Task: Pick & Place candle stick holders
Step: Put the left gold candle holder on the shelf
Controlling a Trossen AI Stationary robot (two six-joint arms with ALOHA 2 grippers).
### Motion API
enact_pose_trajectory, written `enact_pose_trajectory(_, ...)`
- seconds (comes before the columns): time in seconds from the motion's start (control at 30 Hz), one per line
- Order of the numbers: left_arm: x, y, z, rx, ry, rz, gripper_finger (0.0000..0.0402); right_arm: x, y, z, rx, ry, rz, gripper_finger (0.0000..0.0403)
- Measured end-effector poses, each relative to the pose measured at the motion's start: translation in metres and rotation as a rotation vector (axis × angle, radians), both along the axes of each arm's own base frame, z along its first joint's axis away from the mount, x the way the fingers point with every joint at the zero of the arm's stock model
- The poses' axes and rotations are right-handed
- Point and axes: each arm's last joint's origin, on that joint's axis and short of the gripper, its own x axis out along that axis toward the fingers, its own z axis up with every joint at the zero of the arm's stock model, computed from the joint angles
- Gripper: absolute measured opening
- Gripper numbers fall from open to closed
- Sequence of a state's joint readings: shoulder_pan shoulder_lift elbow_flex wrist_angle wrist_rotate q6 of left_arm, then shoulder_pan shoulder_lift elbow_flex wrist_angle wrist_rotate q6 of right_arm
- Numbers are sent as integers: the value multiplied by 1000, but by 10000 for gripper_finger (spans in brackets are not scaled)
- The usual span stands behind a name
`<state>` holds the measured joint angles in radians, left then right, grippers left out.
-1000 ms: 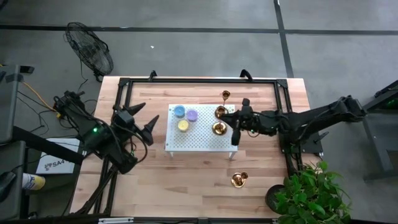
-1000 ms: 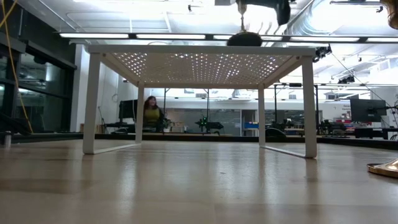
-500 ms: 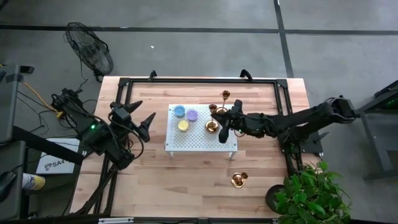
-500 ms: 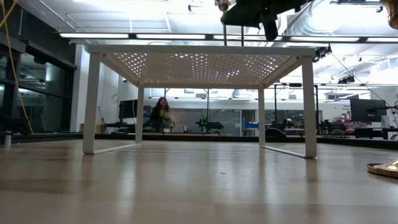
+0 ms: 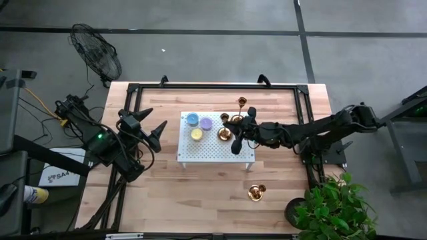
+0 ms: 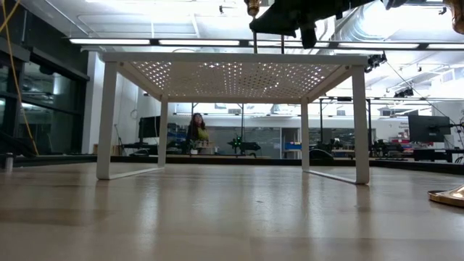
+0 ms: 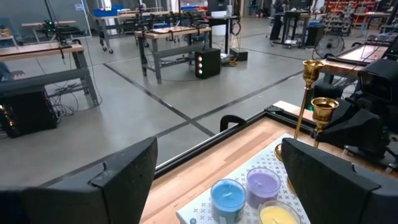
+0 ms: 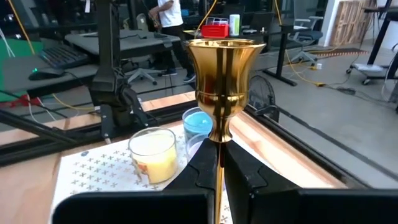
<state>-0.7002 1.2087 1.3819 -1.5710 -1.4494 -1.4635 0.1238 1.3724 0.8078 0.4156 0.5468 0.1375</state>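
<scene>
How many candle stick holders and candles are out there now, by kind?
Candle stick holders: 3 (held holder in the right gripper above the white rack, back holder, front holder)
Candles: 3 (blue candle, purple candle, yellow candle)
Total: 6

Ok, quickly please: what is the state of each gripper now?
Left gripper: open, holding nothing, beside the white rack.
Right gripper: closed on the stem of a gold candle stick holder, above the rack.
</scene>
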Motion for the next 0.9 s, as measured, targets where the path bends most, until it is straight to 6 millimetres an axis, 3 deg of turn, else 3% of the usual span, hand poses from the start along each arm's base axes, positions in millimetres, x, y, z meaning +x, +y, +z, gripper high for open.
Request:
enact_pose_trajectory(0.47, 0, 0, -1, -15, 12, -3, 335, 0, 0, -1, -24, 17, -9, 6)
enact_pose_trajectory(0.9, 0, 0, -1, -19, 17, -4, 335, -1, 0, -4, -12, 31, -7, 79)
